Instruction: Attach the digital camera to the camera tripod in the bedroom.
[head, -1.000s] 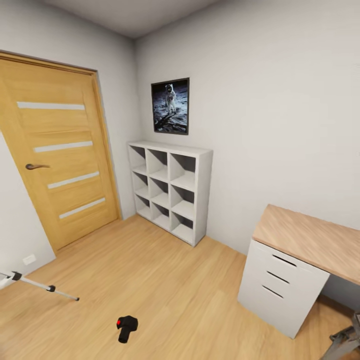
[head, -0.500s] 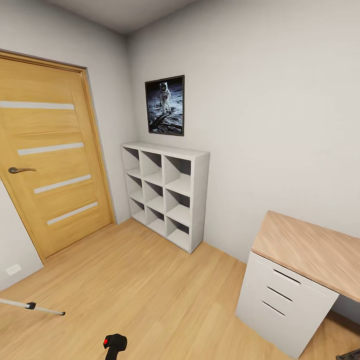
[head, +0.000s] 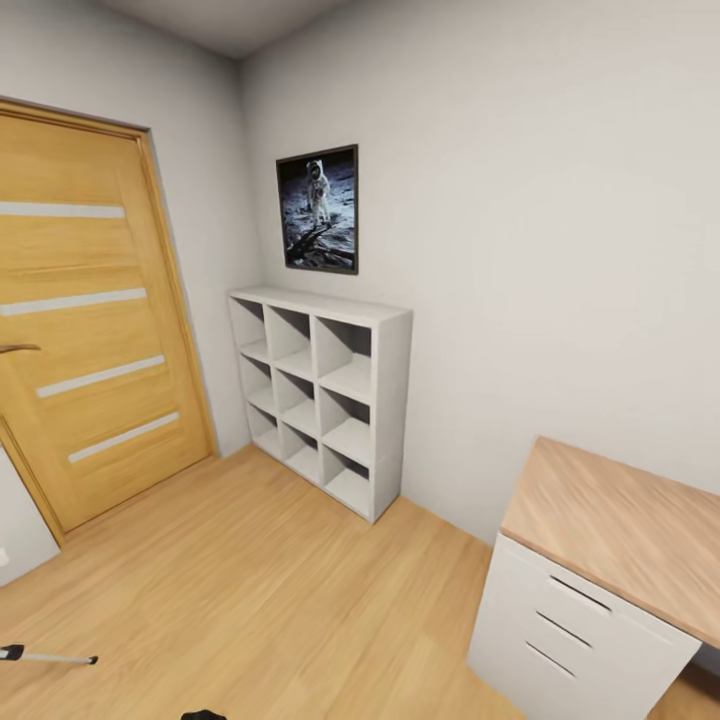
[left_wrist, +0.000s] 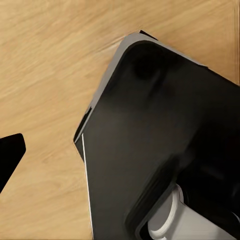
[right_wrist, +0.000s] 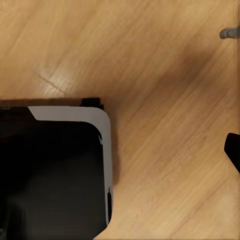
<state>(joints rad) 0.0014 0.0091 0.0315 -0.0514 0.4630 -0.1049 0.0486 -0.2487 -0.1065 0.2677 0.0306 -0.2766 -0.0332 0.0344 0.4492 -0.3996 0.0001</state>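
On the light wood floor of the bedroom, one thin silver leg of the camera tripod (head: 48, 657) with a black joint pokes in at the head view's lower left edge. A black sliver of the digital camera (head: 203, 715) shows at the bottom edge, almost cut off. The left wrist view looks down on my dark base (left_wrist: 165, 140) over the floor, with one black fingertip (left_wrist: 10, 156) at the picture's edge. One dark fingertip (right_wrist: 234, 149) likewise edges into the right wrist view, beside my base (right_wrist: 50, 170). Neither view lets me judge the jaw gap.
A wooden door (head: 80, 330) stands at the left. A white cube shelf (head: 320, 395) sits against the far wall under a framed astronaut picture (head: 318, 210). A wood-topped desk with white drawers (head: 590, 580) is at the right. A small grey object (right_wrist: 230, 33) lies on the floor.
The head view has moved forward and turned a little right, so door and shelf slid left and the desk looks larger and lower. The tripod leg and the camera have dropped toward the picture's bottom edge.
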